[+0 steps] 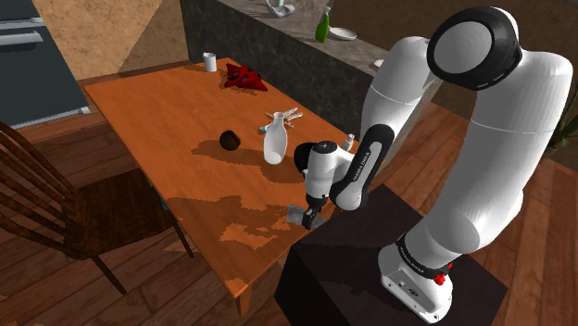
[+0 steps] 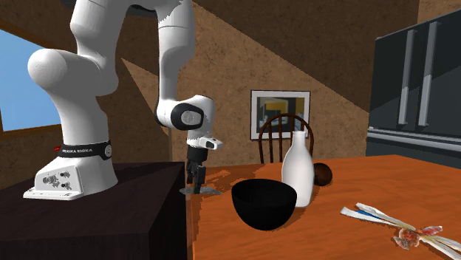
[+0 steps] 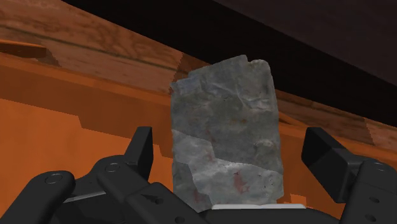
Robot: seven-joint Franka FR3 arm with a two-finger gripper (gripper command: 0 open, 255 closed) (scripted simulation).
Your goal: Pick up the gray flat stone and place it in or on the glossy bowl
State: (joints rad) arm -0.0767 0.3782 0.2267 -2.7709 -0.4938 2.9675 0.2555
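Gray stone (image 3: 226, 127) framed by the tool (image 2: 196, 185) at the desk (image 1: 176, 130) edge.
The fingers (image 3: 143, 147) are held apart beside the stone, not touching it; the black bowl (image 2: 264, 205) is seen nearby.

White, rounded arm (image 1: 491, 167) with dark joint caps, a black lettered band (image 2: 85, 150) near its base, and an all-black tool (image 1: 309, 220).

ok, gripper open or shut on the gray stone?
Open: the gripper holds nothing; its fingers stand clear of the gray flat stone between them, orange table showing in both gaps.
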